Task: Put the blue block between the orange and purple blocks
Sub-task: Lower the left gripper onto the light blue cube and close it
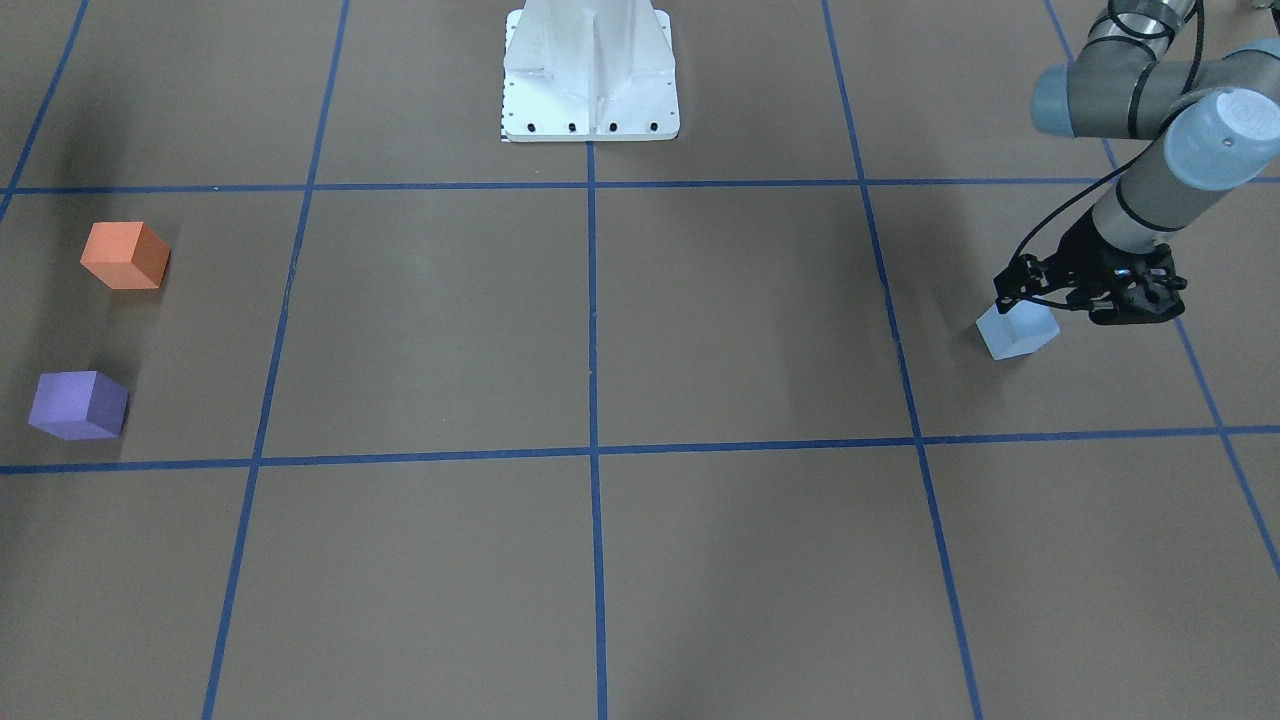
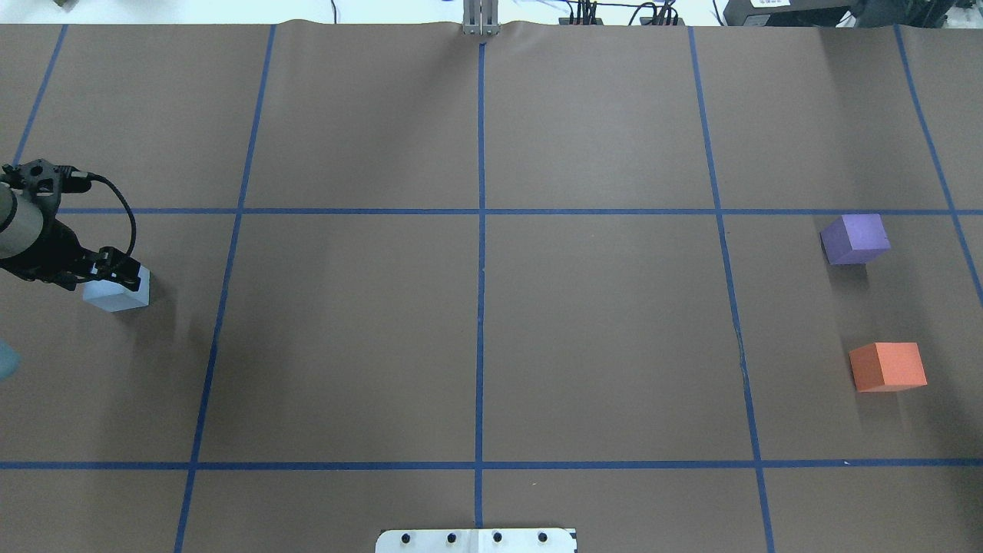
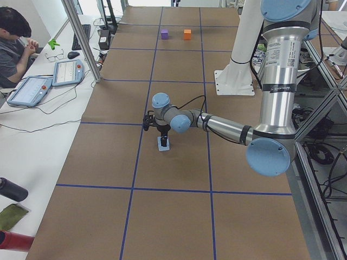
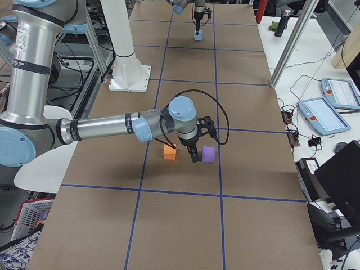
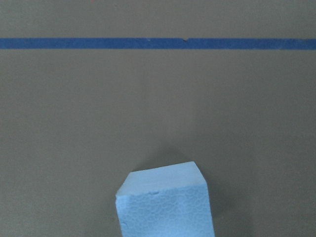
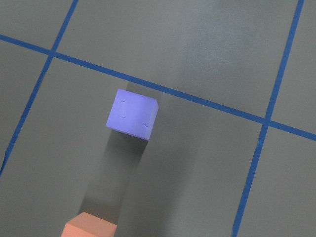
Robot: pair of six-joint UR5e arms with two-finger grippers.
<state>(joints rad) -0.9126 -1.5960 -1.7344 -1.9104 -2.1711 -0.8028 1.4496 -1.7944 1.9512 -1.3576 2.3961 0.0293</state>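
The light blue block (image 1: 1020,335) rests on the table at my far left, also in the overhead view (image 2: 115,296) and the left wrist view (image 5: 165,205). My left gripper (image 2: 115,275) points down over it, fingers open, not holding it. The orange block (image 2: 887,366) and the purple block (image 2: 855,239) sit at my far right with a gap between them. My right gripper (image 4: 194,156) shows in the exterior right view, hovering above that gap; I cannot tell if it is open. Its wrist view shows the purple block (image 6: 132,113) from above.
Blue tape lines (image 2: 480,307) divide the brown table into squares. The white robot base (image 1: 590,70) stands at the robot's edge. An operator (image 3: 13,49) sits at a side desk with tablets, off the table.
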